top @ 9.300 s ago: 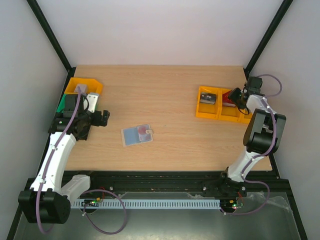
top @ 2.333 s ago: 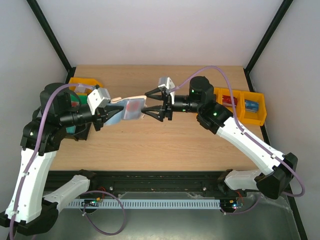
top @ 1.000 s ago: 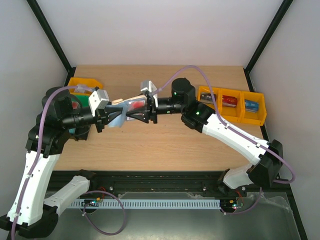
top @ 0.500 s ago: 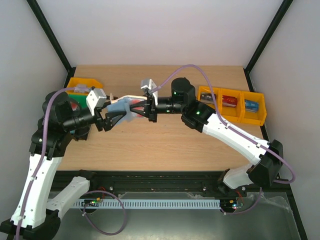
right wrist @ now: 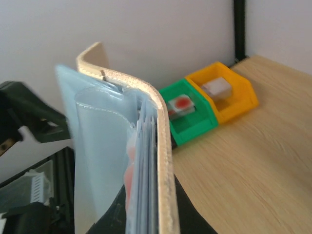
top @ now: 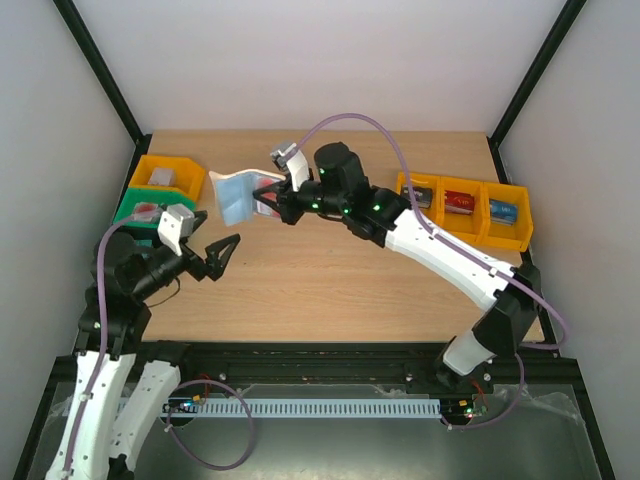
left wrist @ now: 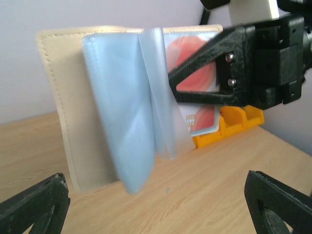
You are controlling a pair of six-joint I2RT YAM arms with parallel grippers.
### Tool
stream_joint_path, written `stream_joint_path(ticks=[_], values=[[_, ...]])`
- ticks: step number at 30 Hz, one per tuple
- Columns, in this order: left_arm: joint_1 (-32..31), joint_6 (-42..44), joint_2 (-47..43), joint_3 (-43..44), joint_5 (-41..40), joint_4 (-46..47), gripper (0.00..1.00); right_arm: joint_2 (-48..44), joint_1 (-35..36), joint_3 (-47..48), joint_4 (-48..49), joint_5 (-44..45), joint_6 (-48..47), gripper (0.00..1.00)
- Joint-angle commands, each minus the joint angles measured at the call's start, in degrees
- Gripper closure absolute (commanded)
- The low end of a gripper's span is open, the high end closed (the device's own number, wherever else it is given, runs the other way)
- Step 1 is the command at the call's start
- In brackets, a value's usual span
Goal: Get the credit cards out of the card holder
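Big light wooden table [top: 330, 290] underneath it all. The right arm reaches far across to the left, and the right gripper [top: 275, 200] is pinched tight on the pale beige book-style card holder [top: 235, 197]. It holds the holder upright in the air above the far left of the table, pale blue plastic sleeves fanned open. The left gripper [top: 222, 258] hangs lower and nearer, jaws spread wide, gripping nothing, apart from the holder. Yellow plastic bins [top: 462, 210] line the right side. A small red plastic credit card [left wrist: 187, 56] sits tucked in a sleeve.
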Motion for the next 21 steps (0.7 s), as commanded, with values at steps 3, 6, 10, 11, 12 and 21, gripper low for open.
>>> stream_joint_path(ticks=[3,6,10,11,12,21], values=[[1.4,-13.9,-6.7,-8.5,-5.5,11.4,0.01,4.7,1.5,8.4,-8.9,17.1,7.5,0.98],[1.5,-17.4,-8.9,-11.4,-6.3,13.4,0.01,10.5,3.3,16.7,-18.4,26.1,9.5,0.98],[1.5,-17.7,-10.6,-12.8,-7.9,12.5,0.01,20.0,6.9,30.9,-32.1,38.7,10.1,0.98],[1.5,-17.4,-10.7,-12.9,-8.3,12.3,0.01,21.7,7.9,34.0,-34.5,40.3,9.9,0.98],[1.4,-17.0,-10.7,-13.1,-8.5,12.0,0.01,23.2,8.9,36.4,-36.5,42.3,9.6,0.98],[1.4,-17.9,-9.0,-16.3,-6.5,14.7,0.01,23.4,11.5,39.0,-37.2,34.6,5.6,0.98]])
